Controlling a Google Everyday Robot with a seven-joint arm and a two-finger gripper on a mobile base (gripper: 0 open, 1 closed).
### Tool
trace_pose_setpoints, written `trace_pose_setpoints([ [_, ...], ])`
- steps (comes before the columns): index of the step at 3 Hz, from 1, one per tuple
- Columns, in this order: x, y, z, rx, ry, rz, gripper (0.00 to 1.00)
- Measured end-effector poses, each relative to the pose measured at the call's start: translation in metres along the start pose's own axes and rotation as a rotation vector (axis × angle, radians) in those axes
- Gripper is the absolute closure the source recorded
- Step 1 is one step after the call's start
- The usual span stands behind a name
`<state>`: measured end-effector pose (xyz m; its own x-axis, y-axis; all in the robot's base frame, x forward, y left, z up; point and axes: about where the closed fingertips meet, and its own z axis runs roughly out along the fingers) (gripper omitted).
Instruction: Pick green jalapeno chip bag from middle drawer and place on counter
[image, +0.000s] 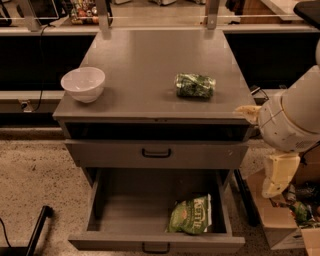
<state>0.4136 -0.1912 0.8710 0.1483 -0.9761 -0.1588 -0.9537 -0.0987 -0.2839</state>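
White lettering reading "Kettle" runs sideways on the green jalapeno chip bag (191, 216), which lies in the middle drawer (130, 205). Print on the can (195, 85) cannot be read. The gripper (280, 172) hangs to the right of the drawer.

Gripper (276, 172) right of cabinet (200, 155), arm (300, 112) cut by edge.

Single camera view. It sits high in front of the cabinet (110, 154), pitched steeply down and facing the drawer fronts. It is close: the counter (150, 65) fills the upper half, and the open middle drawer (115, 243) reaches almost to the bottom edge. The gripper (278, 172) intrudes at frame right, beside the cabinet's right side.
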Motion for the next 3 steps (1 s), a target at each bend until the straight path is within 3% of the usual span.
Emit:
trace_pose_setpoints([
  [1, 0.0280, -0.0070, 0.0197, -0.034, 0.044, -0.178, 0.00],
  [2, 0.0282, -0.0065, 0.0188, -0.035, 0.046, -0.265, 0.00],
  [3, 0.0239, -0.0053, 0.0274, -0.066, 0.075, -0.304, 0.00],
])
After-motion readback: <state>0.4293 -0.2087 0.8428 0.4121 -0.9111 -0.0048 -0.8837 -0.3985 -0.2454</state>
